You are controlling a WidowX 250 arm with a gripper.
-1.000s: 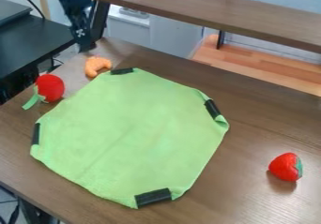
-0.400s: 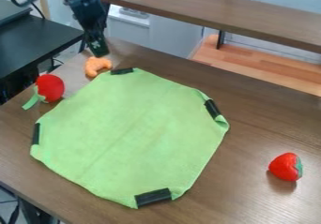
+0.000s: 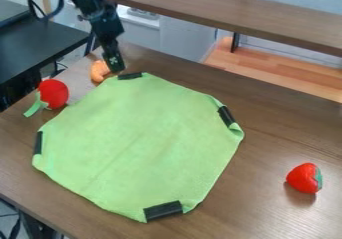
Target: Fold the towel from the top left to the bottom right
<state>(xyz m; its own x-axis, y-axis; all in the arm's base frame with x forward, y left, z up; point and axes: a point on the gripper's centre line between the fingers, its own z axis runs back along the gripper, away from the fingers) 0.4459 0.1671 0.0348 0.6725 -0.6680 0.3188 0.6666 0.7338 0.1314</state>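
Black rectangular strip [image 3: 163, 211] at six o'clock, on near edge of green cloth towel [image 3: 137, 143], spread flat on brown wood-grain table [image 3: 254, 203], unmoved. Red strawberry-shaped toy [image 3: 304, 178] at four o'clock, same spot. Farther, red round toy [image 3: 53, 93] between nine and ten, also unmoved. Orange curved toy [image 3: 99, 72] toward ten, now partly hidden by black gripper [image 3: 115, 67] toward eleven, lower and farther right than before; cannot tell whether clenched or released.

light green towel [image 3: 137, 143] (black strips [image 3: 163, 211], too).
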